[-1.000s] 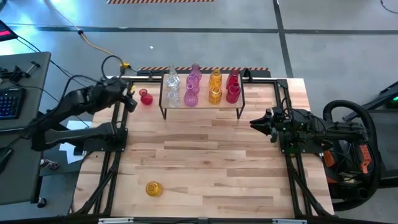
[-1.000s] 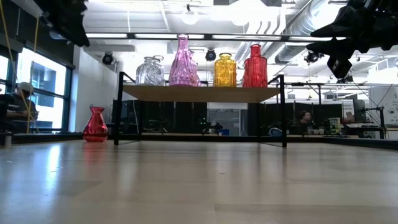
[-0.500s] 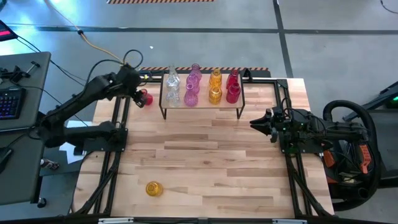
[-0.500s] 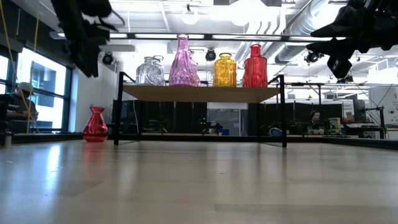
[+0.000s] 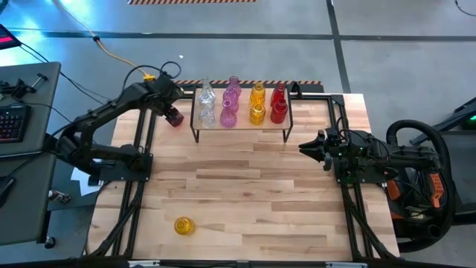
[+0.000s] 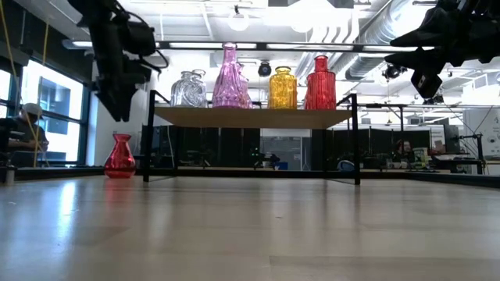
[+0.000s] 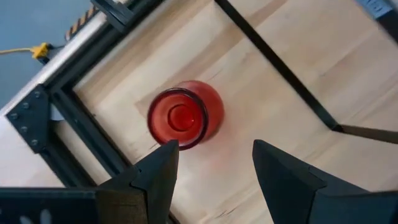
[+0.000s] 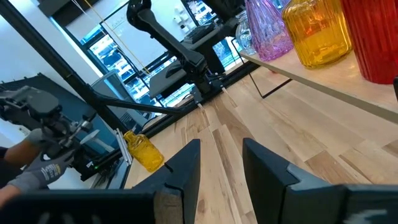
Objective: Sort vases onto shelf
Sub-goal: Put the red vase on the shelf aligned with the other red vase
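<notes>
My left claw (image 7: 211, 171) hangs over the far left corner of the table (image 5: 245, 193), its fingers (image 7: 158, 171) half open and holding nothing. Directly beneath it a red vase (image 7: 185, 116) stands upright on the wood, its round mouth facing up at me, just off the shelf (image 5: 239, 125) at about nine o'clock from it. In the low view that vase (image 6: 119, 156) sits on the tabletop beside the shelf's left leg, with my claw above it, not touching.

On the shelf stand clear, pink, amber and red vases (image 5: 239, 103), in paired rows. One amber vase (image 5: 184, 225) stands near the table's front, at about seven o'clock from centre.

My right claw (image 8: 221, 163) waits at the table's right side, at three o'clock, fingers partly apart, empty.
</notes>
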Robot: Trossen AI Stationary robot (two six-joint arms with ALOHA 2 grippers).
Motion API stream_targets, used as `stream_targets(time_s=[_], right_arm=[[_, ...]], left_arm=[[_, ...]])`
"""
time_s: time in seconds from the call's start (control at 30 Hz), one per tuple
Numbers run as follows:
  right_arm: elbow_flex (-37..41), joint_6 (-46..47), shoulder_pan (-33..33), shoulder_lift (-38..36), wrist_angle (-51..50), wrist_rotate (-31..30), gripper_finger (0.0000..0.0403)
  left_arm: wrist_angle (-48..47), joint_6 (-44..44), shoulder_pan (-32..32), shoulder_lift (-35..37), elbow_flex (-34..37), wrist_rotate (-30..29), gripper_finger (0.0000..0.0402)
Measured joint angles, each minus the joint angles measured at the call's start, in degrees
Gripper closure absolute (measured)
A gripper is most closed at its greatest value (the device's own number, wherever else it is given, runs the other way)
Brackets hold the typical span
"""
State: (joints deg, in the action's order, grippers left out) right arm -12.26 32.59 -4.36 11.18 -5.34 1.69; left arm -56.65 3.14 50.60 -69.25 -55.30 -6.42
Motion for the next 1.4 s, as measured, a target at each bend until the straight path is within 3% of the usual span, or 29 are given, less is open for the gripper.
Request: stream_targets(time_s=[0.47,0.73,0.87,1.2,1.4], right_arm=[[-0.01,0.01,0.02,0.00,0.02,0.00,0.0299],[-0.01,0.01,0.02,0.00,0.01,0.01,0.0299],[-0.01,0.01,0.01,0.00,0.00,0.02,0.0299],[-0.01,0.01,0.01,0.00,0.00,0.01,0.0299],[-0.01,0.00,0.01,0.00,0.01,0.02,0.0299]], left_arm=[[11.78,0.15,1.86,-1.58,7.71,2.52,0.0204],[13.44,0.56,2.28,-4.08,8.14,2.60,0.0211],[13.39,0.54,2.28,-4.22,8.14,2.46,0.0247],[12.53,2.90,2.27,-3.63,7.96,-0.43,0.0382],[9.99,4.66,2.18,-2.74,7.96,-0.05,0.0392]])
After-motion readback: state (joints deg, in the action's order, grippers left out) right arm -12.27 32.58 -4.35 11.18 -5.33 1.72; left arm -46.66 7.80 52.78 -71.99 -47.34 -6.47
